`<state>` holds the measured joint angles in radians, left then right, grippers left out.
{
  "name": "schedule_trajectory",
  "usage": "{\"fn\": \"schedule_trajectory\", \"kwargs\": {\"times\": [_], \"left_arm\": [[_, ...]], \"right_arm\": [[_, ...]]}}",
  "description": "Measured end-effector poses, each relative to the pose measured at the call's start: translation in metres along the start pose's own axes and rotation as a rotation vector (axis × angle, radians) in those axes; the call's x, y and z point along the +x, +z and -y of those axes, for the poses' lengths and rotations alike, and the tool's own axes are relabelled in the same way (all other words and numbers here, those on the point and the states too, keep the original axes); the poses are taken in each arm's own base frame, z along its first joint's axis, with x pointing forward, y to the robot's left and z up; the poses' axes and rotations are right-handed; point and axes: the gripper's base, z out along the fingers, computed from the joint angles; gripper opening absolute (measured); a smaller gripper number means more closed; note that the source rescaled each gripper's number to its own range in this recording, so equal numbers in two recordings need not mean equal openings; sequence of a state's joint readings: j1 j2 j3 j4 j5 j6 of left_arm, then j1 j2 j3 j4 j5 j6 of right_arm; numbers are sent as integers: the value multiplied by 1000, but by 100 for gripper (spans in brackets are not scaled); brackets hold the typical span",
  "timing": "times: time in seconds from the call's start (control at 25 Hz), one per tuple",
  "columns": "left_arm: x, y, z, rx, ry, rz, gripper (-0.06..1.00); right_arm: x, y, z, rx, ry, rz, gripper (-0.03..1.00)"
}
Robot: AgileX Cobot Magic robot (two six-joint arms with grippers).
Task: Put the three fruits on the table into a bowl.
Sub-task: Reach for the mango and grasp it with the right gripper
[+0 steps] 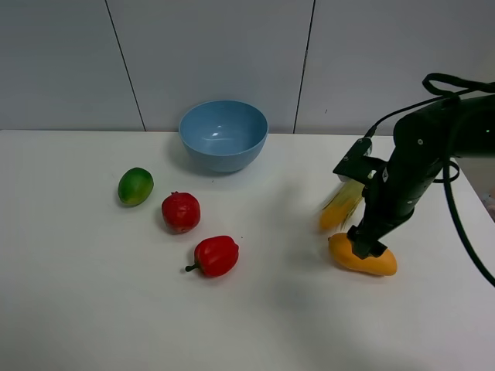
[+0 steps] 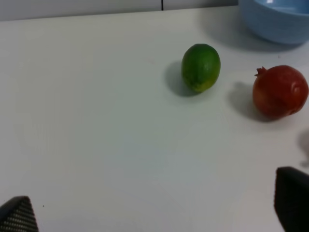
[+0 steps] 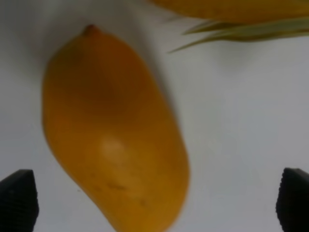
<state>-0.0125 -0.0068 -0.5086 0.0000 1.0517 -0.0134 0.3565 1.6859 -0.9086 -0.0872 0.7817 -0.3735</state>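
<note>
The orange-yellow mango [image 1: 373, 261] lies on the white table at the right. My right gripper [image 1: 363, 246] is right above it, open; in the right wrist view the mango [image 3: 111, 130] fills the space below the spread gripper [image 3: 154, 205]. The green lime [image 1: 135, 186] and the dark-red pomegranate [image 1: 181, 212] lie at the left, apart from each other. The light-blue bowl [image 1: 224, 154] stands empty at the back. My left gripper [image 2: 154, 210] is open and empty, short of the lime [image 2: 201, 67] and the pomegranate [image 2: 280, 91]; the bowl [image 2: 270, 26] shows beyond them. The left arm is out of the exterior view.
A red bell pepper [image 1: 216, 256] with a green stem lies in front of the pomegranate. A yellow corn cob [image 1: 342, 205] with husk lies just behind the mango, partly under the right arm; it also shows in the right wrist view [image 3: 231, 7].
</note>
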Motion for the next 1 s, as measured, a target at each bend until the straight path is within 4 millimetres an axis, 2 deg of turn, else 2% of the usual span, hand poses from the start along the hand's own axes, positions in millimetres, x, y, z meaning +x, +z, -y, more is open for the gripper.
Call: {"fn": "schedule_trajectory", "kwargs": {"times": [0.52, 0.56, 0.6, 0.68, 0.76, 0.8, 1.0], "left_arm": [[0, 0, 0, 0, 0, 0, 100], [0, 0, 0, 0, 0, 0, 100], [0, 0, 0, 0, 0, 0, 100], [0, 0, 0, 0, 0, 0, 100], [0, 0, 0, 0, 0, 0, 100], [0, 0, 0, 0, 0, 0, 100], [0, 0, 0, 0, 0, 0, 100]], "right_arm": [[-4, 66, -5, -97, -77, -140, 99], [-4, 68, -5, -95, -84, -145, 94], [-4, 69, -4, -95, -85, -146, 85], [-5, 69, -4, -93, -87, -147, 57], [-4, 69, -4, -96, -87, -153, 14], [-4, 69, -4, -97, -87, -155, 0], [-2, 68, -7, -126, -68, -185, 1]]}}
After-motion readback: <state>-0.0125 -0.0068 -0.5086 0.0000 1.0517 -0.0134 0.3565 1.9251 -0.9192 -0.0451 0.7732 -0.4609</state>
